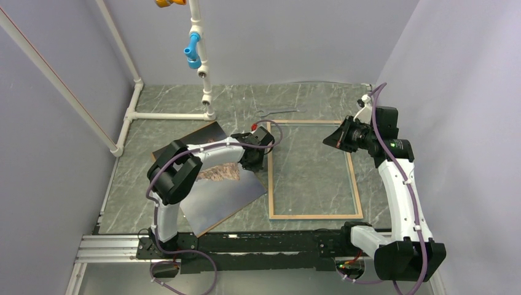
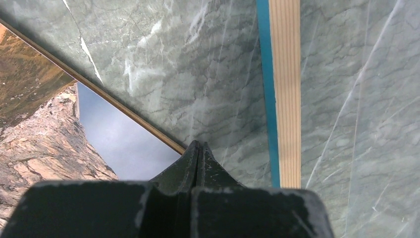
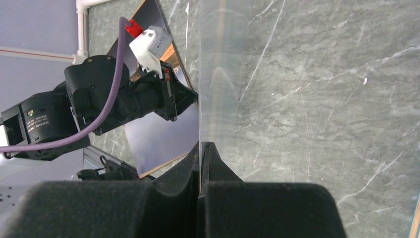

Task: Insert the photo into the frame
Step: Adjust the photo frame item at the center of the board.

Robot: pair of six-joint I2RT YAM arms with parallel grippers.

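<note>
The photo [image 1: 218,184], a rocky mountain under grey sky, lies face up at the left on a brown board [image 2: 124,106]. The frame [image 1: 270,184] lies flat to its right, tan back upward with a blue edge [image 2: 285,89]. My left gripper [image 2: 198,145] is shut, low between the photo's corner and the frame's left rail. My right gripper [image 3: 202,145] is shut on the edge of a clear sheet [image 3: 218,74] over the frame's far right part. The left fingertips [image 3: 193,98] do not reach that sheet; they hold nothing.
A white pipe stand [image 1: 203,92] rises at the back, with pipes [image 1: 166,115] along the floor at the left. A wrench lies just beyond the frame. Purple walls close in both sides, and a metal rail [image 1: 110,249] runs along the near edge.
</note>
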